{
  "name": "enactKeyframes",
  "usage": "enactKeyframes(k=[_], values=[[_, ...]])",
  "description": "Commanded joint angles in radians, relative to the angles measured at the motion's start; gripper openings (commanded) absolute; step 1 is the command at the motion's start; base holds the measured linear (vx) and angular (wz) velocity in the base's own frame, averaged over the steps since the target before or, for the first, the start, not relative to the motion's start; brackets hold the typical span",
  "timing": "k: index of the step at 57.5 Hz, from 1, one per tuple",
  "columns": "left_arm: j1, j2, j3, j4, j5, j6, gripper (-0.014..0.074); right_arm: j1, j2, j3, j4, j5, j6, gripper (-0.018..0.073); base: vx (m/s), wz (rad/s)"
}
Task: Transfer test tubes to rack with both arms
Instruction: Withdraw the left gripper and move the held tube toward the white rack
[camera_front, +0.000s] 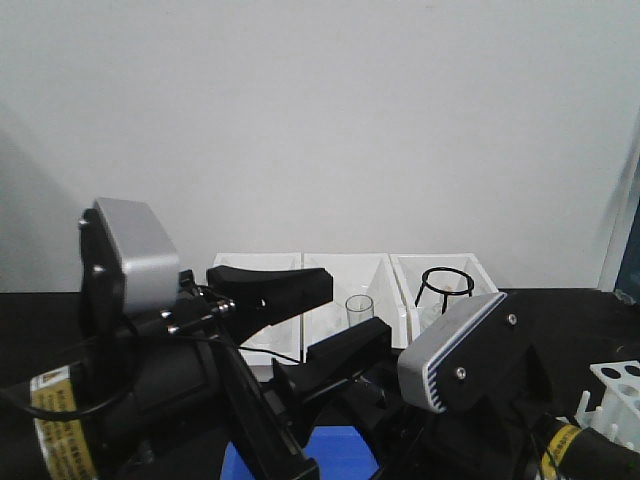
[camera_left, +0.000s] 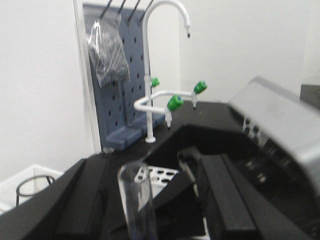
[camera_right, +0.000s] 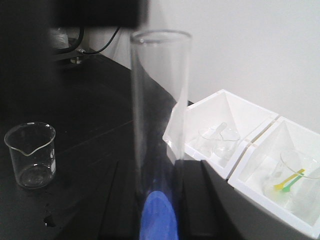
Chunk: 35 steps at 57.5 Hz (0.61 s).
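Observation:
A clear test tube stands upright between the fingers of my right gripper, which press against both its sides. In the front view the tube's rim shows between the two black fingers of my left gripper. In the left wrist view the same tube stands between the left gripper's wide-apart fingers, touching neither. The right arm's silver wrist housing is just right of the tube; its jaws are hidden there. The white rack stands at the right edge and shows behind the tube in the left wrist view.
Three white bins line the back wall; one holds a black wire stand. A glass beaker stands on the black bench to the left. A blue surface lies below the grippers. A white faucet and pegboard stand beyond the rack.

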Motion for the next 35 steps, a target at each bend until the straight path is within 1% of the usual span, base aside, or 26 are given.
enactKeyframes(k=[1,7,11,20,26,31,32,35], values=[[-0.005,-0.061,-0.032,-0.024,-0.026,0.008,0.05,-0.005,-0.02,-0.037,-0.002,-0.093,-0.008,-0.0008,0.0,0.0],[-0.005,-0.091,-0.032,-0.024,0.016,0.031,0.05,-0.005,-0.02,-0.037,-0.002,-0.093,-0.008,-0.0008,0.0,0.0],[-0.005,-0.113,-0.032,-0.024,0.079,0.059,0.05,-0.006,-0.02,-0.037,-0.002,-0.093,-0.008,-0.0008,0.0,0.0],[-0.005,-0.155,-0.032,-0.024,0.362,0.06,0.05,-0.007,-0.02,-0.037,-0.002,-0.093,-0.021,-0.0008,0.0,0.0],[-0.005,-0.168,-0.032,-0.023,0.499,0.06,0.05,-0.022,-0.02,-0.037,-0.002,-0.098,-0.034,-0.0008,0.0,0.0],[-0.005,-0.175,-0.032,-0.012,0.565,0.06,0.05,-0.067,-0.02,-0.037,0.018,-0.102,-0.033,-0.0008,0.0,0.0],[-0.005,-0.184,-0.032,0.012,0.637,0.06,0.05,-0.193,-0.02,-0.037,0.03,-0.102,-0.033,-0.0008,0.0,0.0],[-0.005,-0.184,-0.032,0.012,0.649,0.06,0.05,-0.229,-0.02,-0.037,0.03,-0.102,-0.033,-0.0008,0.0,0.0]])
